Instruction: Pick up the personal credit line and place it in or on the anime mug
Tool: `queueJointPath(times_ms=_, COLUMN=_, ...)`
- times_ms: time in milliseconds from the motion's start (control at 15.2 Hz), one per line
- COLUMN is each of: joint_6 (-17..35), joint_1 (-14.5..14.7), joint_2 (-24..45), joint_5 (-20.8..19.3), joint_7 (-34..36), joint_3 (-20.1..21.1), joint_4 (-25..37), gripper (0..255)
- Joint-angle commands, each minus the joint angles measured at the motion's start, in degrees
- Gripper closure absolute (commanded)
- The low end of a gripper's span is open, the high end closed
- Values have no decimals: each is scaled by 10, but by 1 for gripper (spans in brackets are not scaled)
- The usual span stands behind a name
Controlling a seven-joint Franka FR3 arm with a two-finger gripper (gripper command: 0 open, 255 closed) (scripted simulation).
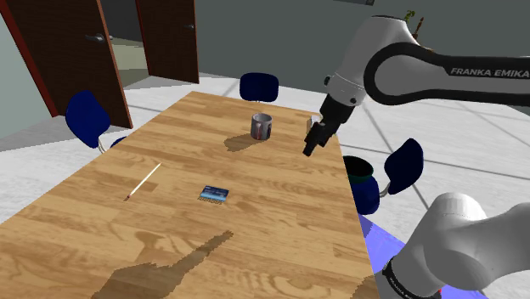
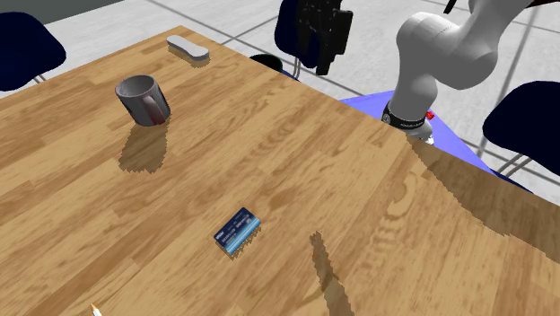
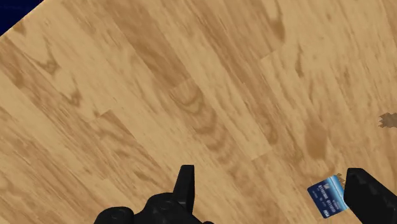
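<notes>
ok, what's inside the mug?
Nothing visible: the mug shows plain grey inner wall at its mouth. Its floor is hidden by the near wall. The card lies flat on the table, apart.

A rounded, glossy white robot arm (image 1: 382,34) built of thick tube-like segments, with dark grey bands at its joints (one band carries the lettering (image 1: 488,72) FRANKA EMIKA in white capitals). It ends in a boxy, all-black gripper (image 1: 311,144) with two slim fingers, and a black collar (image 2: 406,117) with small white print rings the foot of the arm.
</notes>
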Motion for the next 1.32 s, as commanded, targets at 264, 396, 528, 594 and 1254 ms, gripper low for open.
queueJointPath(times_ms=264, joint_6=174, joint_1=37, joint_2=78, joint_5=22, joint_7=-55, joint_3=8, joint_4=-40, gripper=0)
queueJointPath(times_ms=396, joint_6=229, joint_1=51, joint_2=112, joint_5=31, joint_7=-74, joint_3=10, joint_4=-44, gripper=0)
queueJointPath(times_ms=528, joint_6=284, joint_1=66, joint_2=149, joint_5=41, joint_7=-95, joint_3=11, joint_4=-43, gripper=0)
queueJointPath(times_ms=594, joint_6=310, joint_1=73, joint_2=168, joint_5=47, joint_7=-106, joint_3=11, joint_4=-42, gripper=0)
queueJointPath(times_ms=1254, joint_6=534, joint_1=165, joint_2=377, joint_5=150, joint_7=-264, joint_3=4, joint_4=28, gripper=0)
